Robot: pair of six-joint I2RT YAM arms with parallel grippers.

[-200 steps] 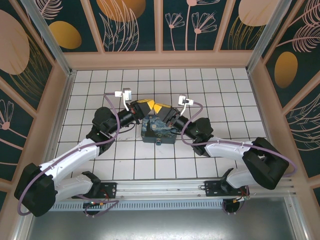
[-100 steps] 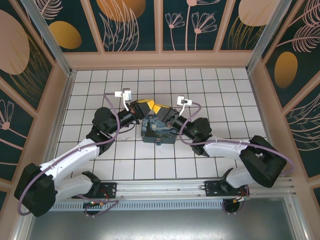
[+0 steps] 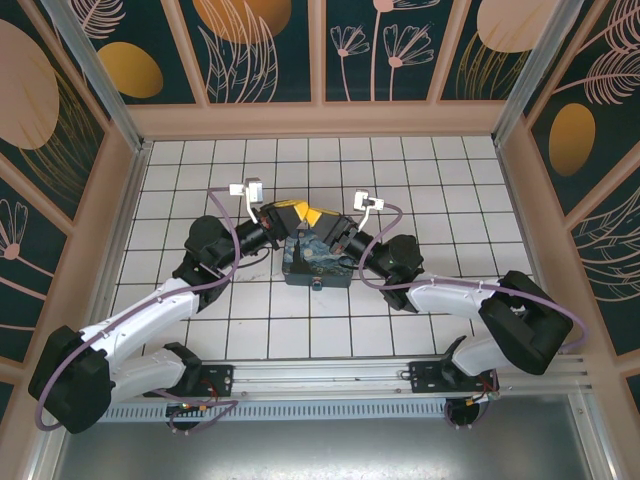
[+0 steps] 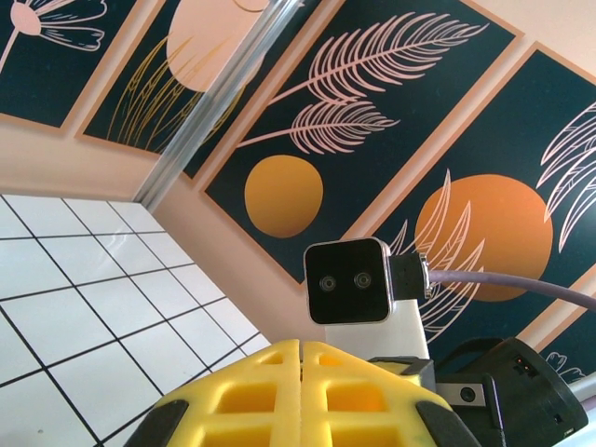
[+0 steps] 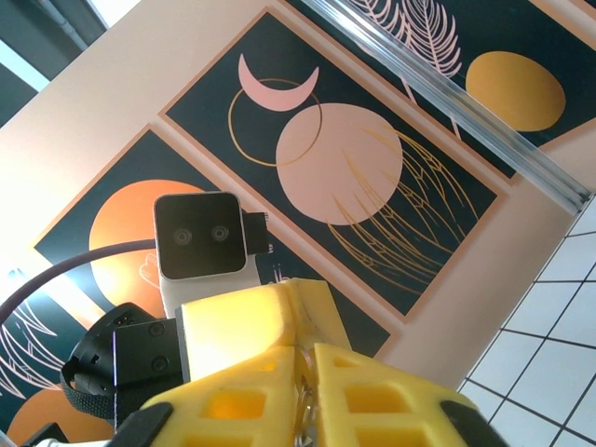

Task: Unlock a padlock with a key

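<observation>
We see a tiny grey-silvery metal fitting [image 3: 318,285] at the near face of the dark blue painted rectangular box [image 3: 300,262], below both grippers. The left gripper [image 3: 288,211] has its yellow fingers [image 4: 242,391] pressed together. Beside it, the right gripper [image 3: 320,217] pinches a thin metallic piece [image 5: 301,405] too small to name.

Dark blue painted box [image 3: 316,264] with swirls sits mid-floor, partly hidden; a small fitting on its near side is possibly a latch, too small to tell. White tiled floor [image 3: 300,165] with dark grout. Walls [image 3: 265,50] are dark teal panels in peach frames, with leaf, flower and orange circle art. Orange disc [image 4: 284,196] beside a metal corner post [image 4: 219,98]. Crescent moon motif [image 5: 270,93] over a pink circle. Aluminium rail [image 3: 320,372] runs along the near edge.
</observation>
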